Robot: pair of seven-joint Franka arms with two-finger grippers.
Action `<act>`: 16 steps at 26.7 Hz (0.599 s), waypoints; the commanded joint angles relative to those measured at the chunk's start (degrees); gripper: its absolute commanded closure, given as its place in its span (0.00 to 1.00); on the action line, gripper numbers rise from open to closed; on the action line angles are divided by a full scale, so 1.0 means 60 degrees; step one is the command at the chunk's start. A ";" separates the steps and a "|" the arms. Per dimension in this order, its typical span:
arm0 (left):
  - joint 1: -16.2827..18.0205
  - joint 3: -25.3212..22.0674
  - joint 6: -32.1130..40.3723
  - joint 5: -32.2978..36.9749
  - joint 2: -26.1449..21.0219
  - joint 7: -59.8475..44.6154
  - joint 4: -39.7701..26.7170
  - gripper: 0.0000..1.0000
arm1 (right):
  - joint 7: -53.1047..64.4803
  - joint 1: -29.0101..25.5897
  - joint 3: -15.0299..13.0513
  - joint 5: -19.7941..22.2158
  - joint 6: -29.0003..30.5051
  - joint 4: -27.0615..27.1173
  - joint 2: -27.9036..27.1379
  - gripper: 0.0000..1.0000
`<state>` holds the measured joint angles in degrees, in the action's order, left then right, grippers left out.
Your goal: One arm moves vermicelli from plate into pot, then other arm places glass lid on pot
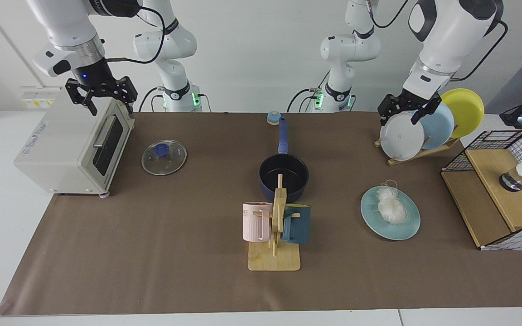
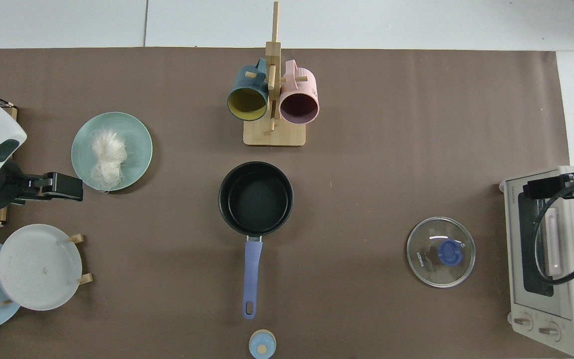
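Note:
The vermicelli (image 1: pixel 390 206) (image 2: pixel 108 158) lies as a white bundle on the pale teal plate (image 1: pixel 408 226) (image 2: pixel 137 132). The dark navy pot (image 1: pixel 283 174) (image 2: pixel 255 199) stands empty mid-table, its blue handle pointing toward the arm bases. Near the toaster oven, the glass lid (image 1: pixel 164 157) (image 2: pixel 440 252) rests flat on the mat. My left gripper (image 1: pixel 399 120) (image 2: pixel 63 188) hangs open above the plate rack, between it and the teal plate, holding nothing. Over the toaster oven's top, my right gripper (image 1: pixel 111 108) (image 2: pixel 541 188) waits open and empty.
A toaster oven (image 1: pixel 70 145) stands beside the lid. A wooden mug rack (image 1: pixel 274 258) with a pink and a blue mug stands just in front of the pot. A rack of grey-white, light-blue and yellow plates (image 1: pixel 401 136), a wire-and-wood crate (image 1: pixel 492 190) and a small blue knob (image 1: pixel 273 117) are near.

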<state>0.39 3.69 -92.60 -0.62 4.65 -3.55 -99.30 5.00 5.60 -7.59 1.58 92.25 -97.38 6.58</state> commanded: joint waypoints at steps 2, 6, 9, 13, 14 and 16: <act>0.0066 -0.0043 0.0243 0.0104 -0.0043 -0.0155 0.0231 0.00 | 0.0119 -0.0113 0.0049 -0.0102 -0.0039 -0.0059 0.0104 0.00; 0.0066 -0.0058 0.0258 0.0104 -0.0043 -0.0155 0.0231 0.00 | 0.0119 -0.0083 0.0049 -0.0102 -0.0039 -0.0073 0.0104 0.00; 0.0052 -0.0043 0.0258 0.0104 -0.0043 -0.0155 0.0231 0.00 | 0.0105 -0.0112 0.0035 -0.0058 -0.0039 -0.0073 0.0104 0.00; 0.0066 -0.0043 0.0258 0.0104 -0.0043 -0.0155 0.0217 0.00 | 0.0119 -0.0084 0.0049 0.0000 -0.0141 -0.0073 0.0133 0.00; 0.0066 -0.0058 0.0258 0.0118 -0.0043 -0.0155 0.0231 0.00 | 0.0134 -0.0069 0.0035 0.0015 -0.0185 -0.0073 0.0148 0.00; 0.0066 -0.0058 0.0243 0.0118 -0.0043 -0.0155 0.0231 0.00 | 0.0119 -0.0054 0.0049 -0.0014 -0.0273 -0.0204 0.0235 0.00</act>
<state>0.42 3.17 -92.56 -0.62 4.65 -3.74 -99.25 5.00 5.58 -7.64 1.59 92.22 -97.38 6.59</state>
